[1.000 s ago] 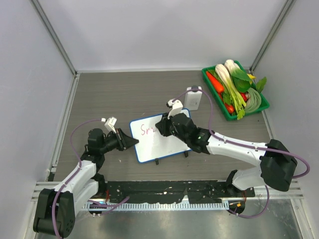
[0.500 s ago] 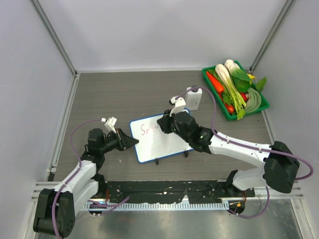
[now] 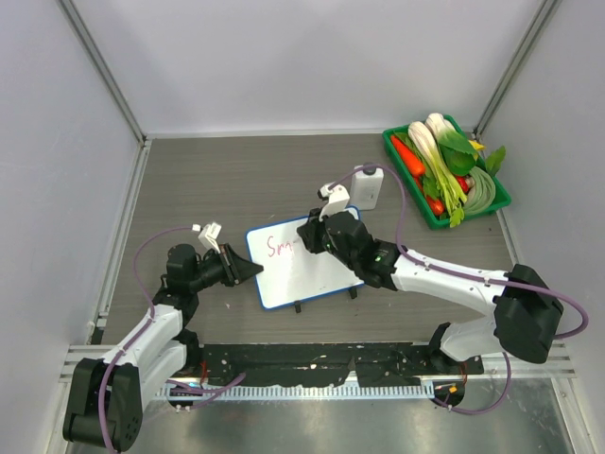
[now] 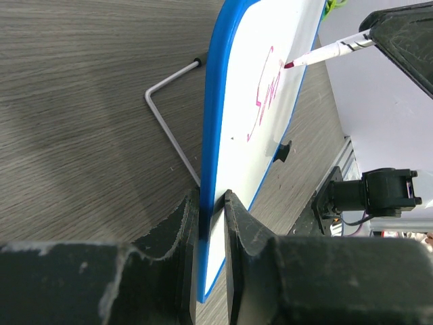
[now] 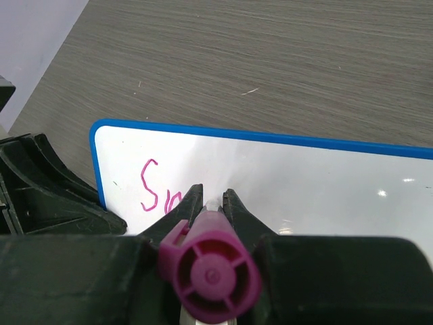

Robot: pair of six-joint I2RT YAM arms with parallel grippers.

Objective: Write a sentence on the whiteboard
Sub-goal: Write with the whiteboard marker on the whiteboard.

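The right claw point(image 5: 210, 195) is closed tight round a magenta marker point(image 5: 210, 276). The cap end faces the wrist camera and the tip rests on the whiteboard point(image 5: 352, 179), just at 3 o'clock of the pink letters. The sentence point(image 5: 160, 188) is only a start, "Sm" or thereabouts, near the board's top left corner, so most of the writing looks undone.

The left claw point(image 4: 211, 203) is nipped onto the board's blue rim, one finger on each face, at the board's 9 o'clock edge in the overhead view. The board stands tilted on small black feet and a bent wire stand point(image 4: 168, 115), near the middle of the desk point(image 3: 208, 170).

The board looks thin, stiff and light, with a slick face. Pen pressure would likely tip it back or skid it along the desk, so a hold on the rim, clear of the writing area, seems right. The marker is a slim, hard, smooth barrel that could twist in a loose grip.

From the board, a white bottle point(image 3: 369, 186) stands at about 1 o'clock. A green tray point(image 3: 389, 139) of vegetables sits at 2 o'clock, well apart.
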